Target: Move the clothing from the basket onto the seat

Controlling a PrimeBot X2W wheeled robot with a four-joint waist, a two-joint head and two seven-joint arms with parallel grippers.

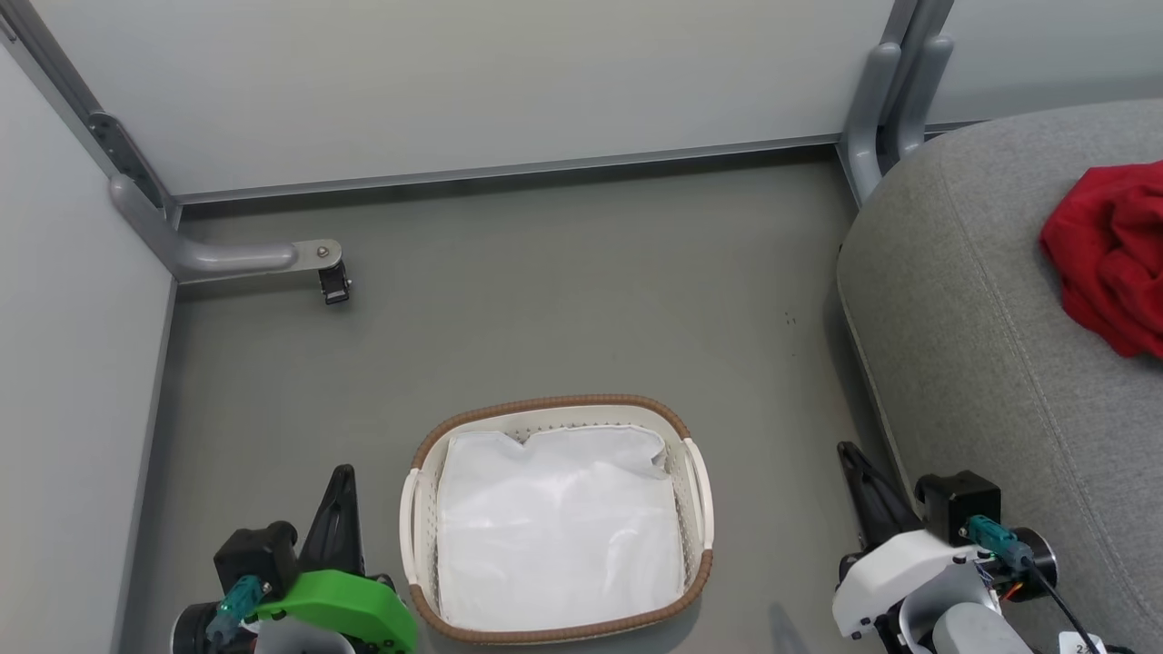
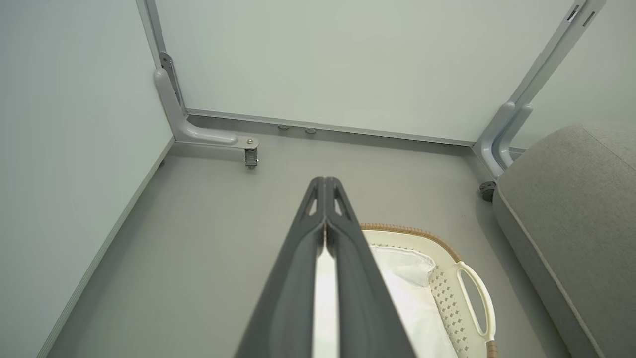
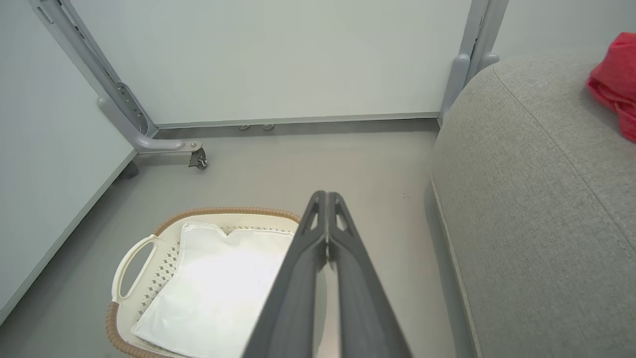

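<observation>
While clothing (image 1: 1113,254) tops seat (image 1: 981,345) | basket (image 1: 554,402) holds liner (image 1: 554,527) | left hand (image 2: 325,181), right hand (image 3: 326,195) closed, empty

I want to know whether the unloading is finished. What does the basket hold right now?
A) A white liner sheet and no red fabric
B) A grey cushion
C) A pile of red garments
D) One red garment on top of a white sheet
A: the basket shows a white liner sheet with no red in it, while the clothing lies on the seat.
</observation>
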